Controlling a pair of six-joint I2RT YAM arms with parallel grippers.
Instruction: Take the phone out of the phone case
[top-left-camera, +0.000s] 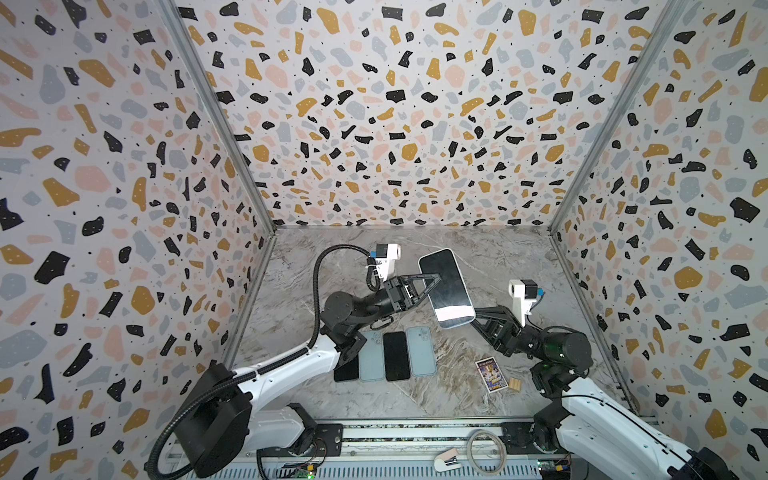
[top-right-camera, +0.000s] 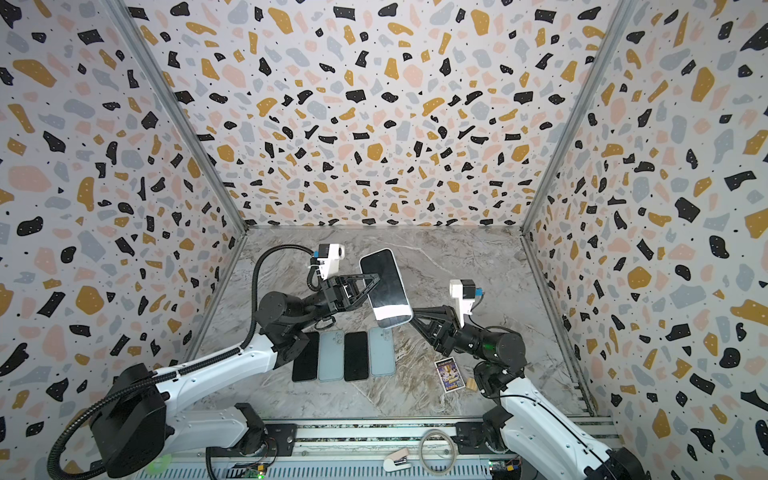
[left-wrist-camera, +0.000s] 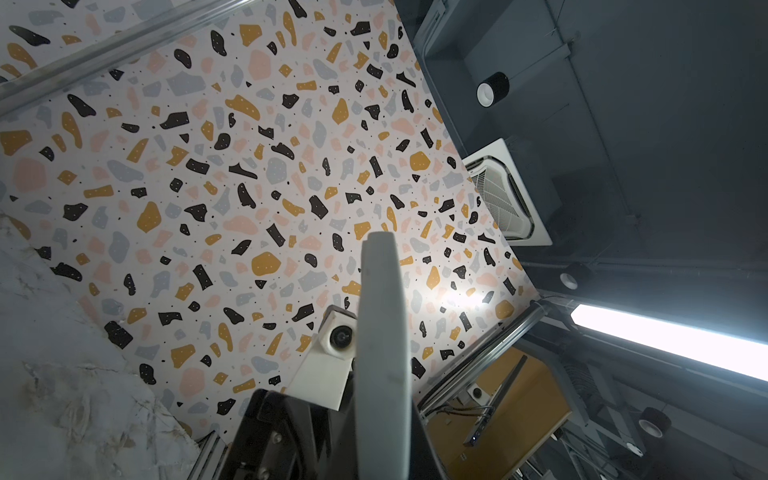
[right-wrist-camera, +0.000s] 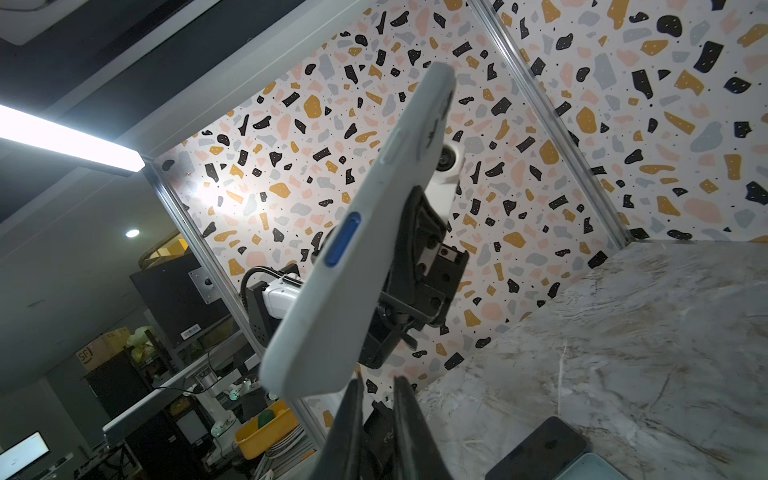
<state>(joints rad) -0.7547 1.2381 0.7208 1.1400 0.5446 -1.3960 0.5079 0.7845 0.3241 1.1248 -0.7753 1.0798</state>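
A phone (top-left-camera: 446, 286) (top-right-camera: 386, 286) with a dark screen sits inside a pale grey-blue phone case (right-wrist-camera: 361, 232) (left-wrist-camera: 380, 332) and hangs in the air above the marble table, screen up. My left gripper (top-left-camera: 432, 282) (top-right-camera: 372, 282) (left-wrist-camera: 380, 415) is shut on the long side of the phone case. My right gripper (top-left-camera: 476, 318) (top-right-camera: 415, 318) (right-wrist-camera: 376, 380) sits at the case's near corner. Its jaws stand a narrow gap apart with nothing between them. One fingertip lies against or just beside that corner.
Below on the table lie a row of dark phones (top-left-camera: 396, 356) and pale blue cases (top-left-camera: 420, 351), partly under the left arm. A picture card (top-left-camera: 491, 375) and a small wooden block (top-left-camera: 515, 384) lie near the right arm. Patterned walls enclose three sides.
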